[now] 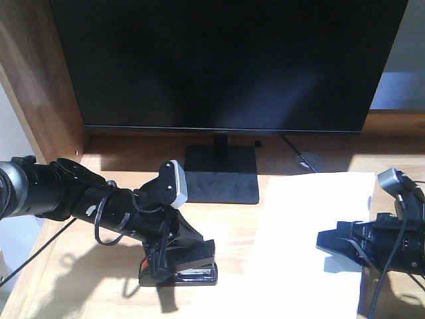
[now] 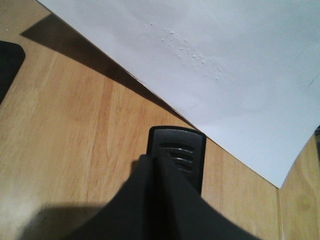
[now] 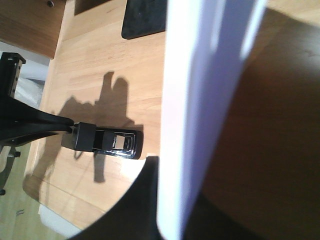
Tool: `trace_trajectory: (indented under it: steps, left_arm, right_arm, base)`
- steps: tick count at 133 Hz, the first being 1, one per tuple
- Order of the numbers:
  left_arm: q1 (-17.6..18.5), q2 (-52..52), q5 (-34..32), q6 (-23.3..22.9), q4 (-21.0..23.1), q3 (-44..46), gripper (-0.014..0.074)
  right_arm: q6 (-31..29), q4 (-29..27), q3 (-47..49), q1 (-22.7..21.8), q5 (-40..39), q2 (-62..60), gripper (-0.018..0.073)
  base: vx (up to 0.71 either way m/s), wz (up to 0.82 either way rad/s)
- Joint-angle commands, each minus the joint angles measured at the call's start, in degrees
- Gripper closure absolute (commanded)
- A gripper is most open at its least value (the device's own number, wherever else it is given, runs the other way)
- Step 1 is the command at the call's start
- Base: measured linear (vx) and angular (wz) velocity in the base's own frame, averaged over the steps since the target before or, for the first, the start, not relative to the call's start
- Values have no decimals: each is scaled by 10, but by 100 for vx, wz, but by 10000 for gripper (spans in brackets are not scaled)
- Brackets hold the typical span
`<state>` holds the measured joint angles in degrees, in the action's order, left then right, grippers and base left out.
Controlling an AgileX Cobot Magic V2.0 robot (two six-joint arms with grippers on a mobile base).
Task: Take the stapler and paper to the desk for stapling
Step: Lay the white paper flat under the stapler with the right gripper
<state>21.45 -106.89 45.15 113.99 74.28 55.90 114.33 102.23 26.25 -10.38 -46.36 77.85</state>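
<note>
The black stapler (image 1: 192, 274) sits low on the light wood desk (image 1: 99, 279), its orange-red patch just showing. My left gripper (image 1: 180, 258) is shut on it from above. In the left wrist view the closed fingers (image 2: 150, 200) cover most of the stapler (image 2: 189, 146), and only its ribbed end pokes out. The white paper (image 1: 312, 212) lies to the right with its near part lifted. My right gripper (image 1: 329, 239) is shut on that sheet. The right wrist view shows the paper (image 3: 200, 100) edge-on between the fingers, and the stapler (image 3: 115, 142) off to the left.
A black monitor (image 1: 226, 60) on a flat square stand (image 1: 222, 174) fills the back of the desk. A darker brown wooden panel (image 1: 40, 80) rises on the left. A round cable grommet (image 1: 309, 161) sits behind the paper. The desk's front edge (image 3: 55, 212) runs close to the stapler.
</note>
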Motion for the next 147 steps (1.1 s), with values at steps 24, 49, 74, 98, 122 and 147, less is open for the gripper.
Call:
trace_trajectory:
  steps: [24, 49, 74, 98, 122, 147]
  left_arm:
    - [2, 23, 20, 0, 28, 14, 603]
    - [2, 23, 20, 0, 28, 14, 603]
    - [2, 23, 20, 0, 28, 14, 603]
    - [2, 23, 20, 0, 28, 14, 603]
    - [2, 23, 20, 0, 28, 14, 603]
    - [2, 23, 20, 0, 28, 14, 603]
  right_arm:
    - [-27, 8, 12, -4, -61, -8, 562]
    - [-62, 8, 12, -4, -112, 19, 562]
    - [-88, 6, 12, -2, -137, 49, 562]
    - [-122, 6, 13, 51, -141, 68, 562]
    - [-115, -17, 14, 111, -78, 88, 562]
    - [-112, -62, 14, 117, -48, 125, 562]
  base:
    - [0, 0]
    - [0, 0]
    - [0, 0]
    - [0, 0]
    - [0, 0]
    - [0, 0]
